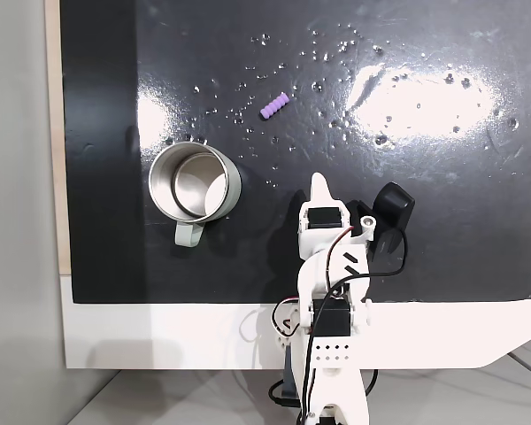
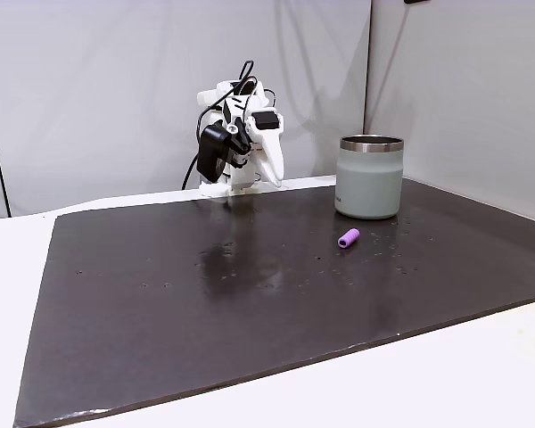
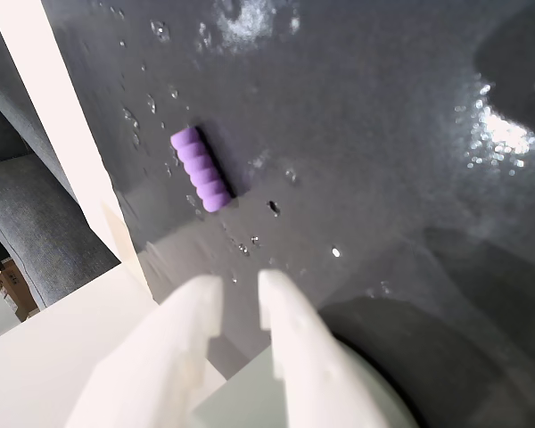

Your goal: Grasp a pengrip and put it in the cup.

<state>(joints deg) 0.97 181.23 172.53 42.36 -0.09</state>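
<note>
Fingers of the hand (image 3: 241,299) sit nearly together with a slim gap between them, holding nothing; the arm is folded back near the table's (image 1: 442,239) edge, so the reach looks not yet begun; the pengrip (image 3: 201,168) lies flat on the dark mat, well apart from the hand and near the cup (image 1: 195,184) but not touching it; next, I judge, the hand must spread, travel out and descend astride the little tube.
</note>
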